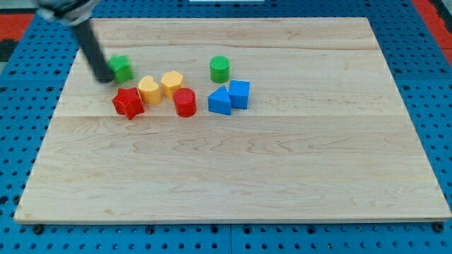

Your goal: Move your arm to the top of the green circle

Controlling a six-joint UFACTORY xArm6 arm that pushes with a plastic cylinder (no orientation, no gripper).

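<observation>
Nearest the view's bottom, the board (233, 183) lies bare, so no hazard sits there. Farther up comes the cluster: a red star (128, 102) at the view's left, a red cylinder (185, 102) right of it, then a blue triangle (219, 101) touching a blue cube (240, 93). Just behind the reds sit a yellow heart (149, 89) and a yellow hexagon (171, 83), close together.

Beyond these, the green circle (219, 68) stands alone, just above the blue pair and apart from them. At about the same depth, far toward the view's left, the tip (105, 77) rests just beside a green block (121, 68), apparently touching its left side; its shape is hard to make out. The arm carries no jaws, only the dark rod, so nothing is clamped or held.

The main risk appears to be a straight sweep rightward: it would shove the green block along, perhaps into the yellow hexagon. A second risk is mistaking that green block for the target, since both are green. A third lies at arrival: coming in too low would knock the circle down into the blue triangle. A path curving around by the view's top, over bare wood, looks safest.
</observation>
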